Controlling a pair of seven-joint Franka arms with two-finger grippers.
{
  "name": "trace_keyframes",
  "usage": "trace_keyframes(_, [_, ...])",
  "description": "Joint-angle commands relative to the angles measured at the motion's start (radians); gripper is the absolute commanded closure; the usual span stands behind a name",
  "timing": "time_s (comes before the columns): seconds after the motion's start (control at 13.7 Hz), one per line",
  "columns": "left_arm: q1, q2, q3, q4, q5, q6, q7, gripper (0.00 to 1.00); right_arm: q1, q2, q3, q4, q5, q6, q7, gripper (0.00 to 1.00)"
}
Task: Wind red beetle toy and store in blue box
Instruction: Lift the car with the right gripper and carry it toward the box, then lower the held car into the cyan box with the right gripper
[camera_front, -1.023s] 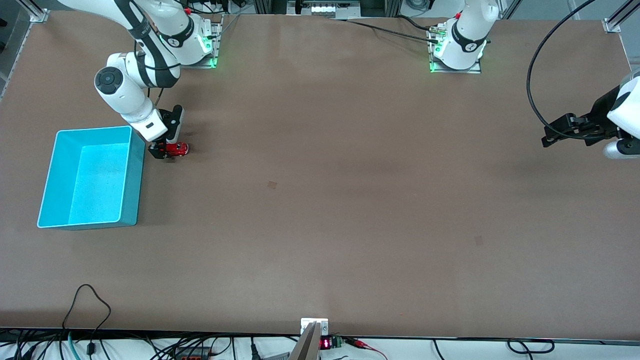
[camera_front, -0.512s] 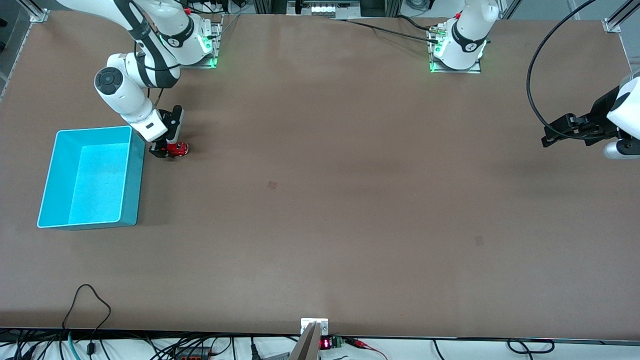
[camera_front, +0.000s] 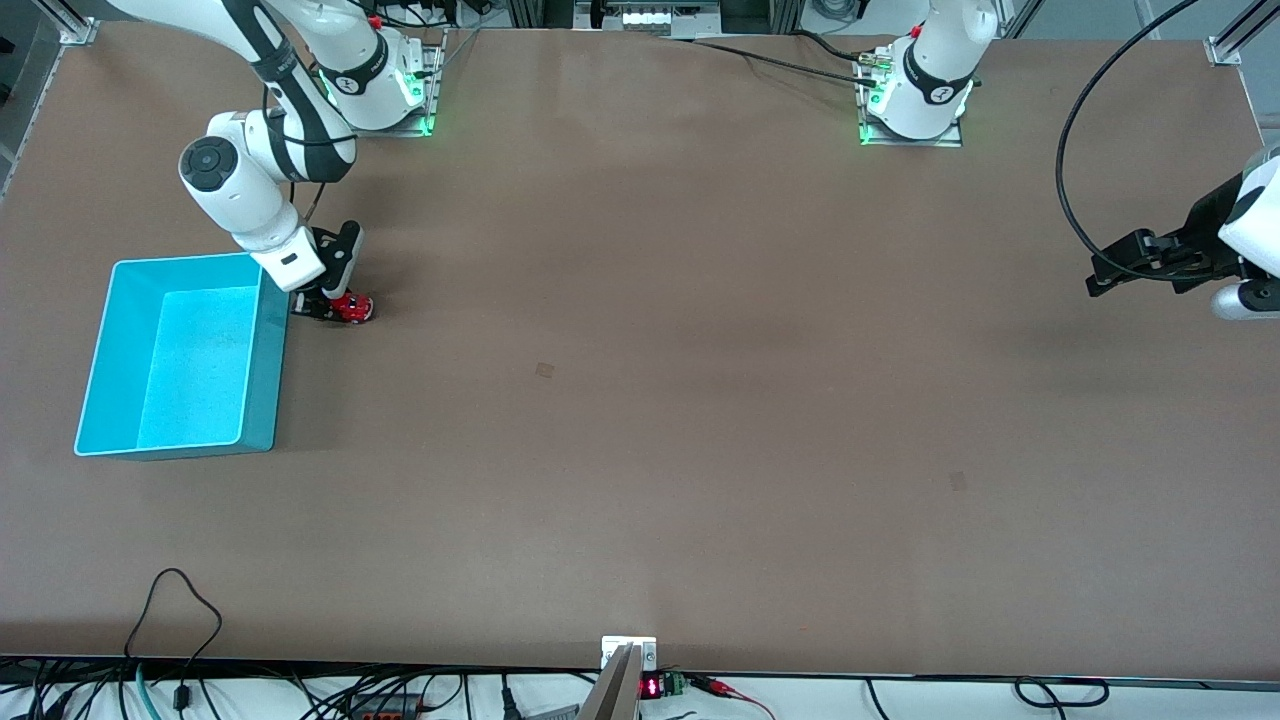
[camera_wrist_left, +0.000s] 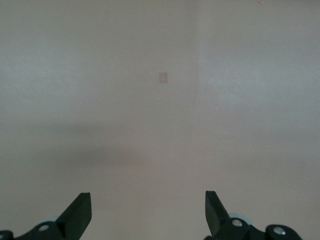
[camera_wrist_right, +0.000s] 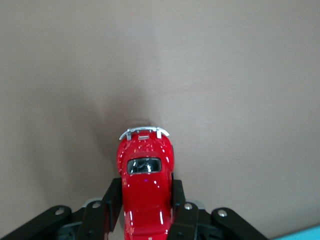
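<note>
The blue box (camera_front: 180, 355) sits on the brown worktop (camera_front: 640, 420) toward the right arm's end, its open top facing up and nothing visible inside. Just beside the box's wall, at its corner farther from the front camera, the right gripper (camera_front: 325, 305) is down at the worktop with its fingers (camera_wrist_right: 112, 200) clamped on the red beetle toy (camera_front: 352, 308). In the right wrist view the toy (camera_wrist_right: 145, 175) shows its rounded glossy roof, a dark window and a silvery bumper pointing away from the gripper (camera_wrist_right: 143, 210), one black finger pressed against each flank of the body. A sliver of the box's cyan edge (camera_wrist_right: 305, 234) shows at the corner of that view. Whether the wheels touch the worktop cannot be told. Well apart, toward the left arm's end of the worktop, the left gripper (camera_front: 1110, 270) hangs above bare worktop and waits. In the left wrist view its fingers (camera_wrist_left: 77, 212) stand wide apart with nothing between them, and a small darker square mark (camera_wrist_left: 163, 77) lies on the worktop.
</note>
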Motion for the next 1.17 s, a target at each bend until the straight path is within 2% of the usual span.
trace_keyframes(0.0, [-0.003,-0.010,0.002,-0.010,-0.010,0.016,-0.006,0.00,-0.007,-0.006,0.022,0.044,-0.009,-0.023,0.158,1.00])
trace_keyframes(0.29, [-0.013,-0.016,-0.005,-0.004,-0.025,0.014,0.004,0.00,-0.007,-0.032,0.056,0.100,0.000,-0.096,0.488,1.00])
trace_keyframes(0.58, [-0.009,-0.019,-0.005,-0.010,-0.025,0.010,0.004,0.00,-0.017,-0.024,0.056,0.255,0.000,-0.278,0.726,1.00])
trace_keyframes(0.95, [-0.006,-0.018,-0.005,-0.010,-0.021,0.010,0.006,0.00,-0.037,-0.003,-0.011,0.389,0.000,-0.420,0.944,1.00])
trace_keyframes(1.1, [-0.006,-0.018,-0.005,-0.010,-0.021,0.011,0.006,0.00,-0.039,0.034,-0.043,0.485,0.000,-0.543,1.037,1.00])
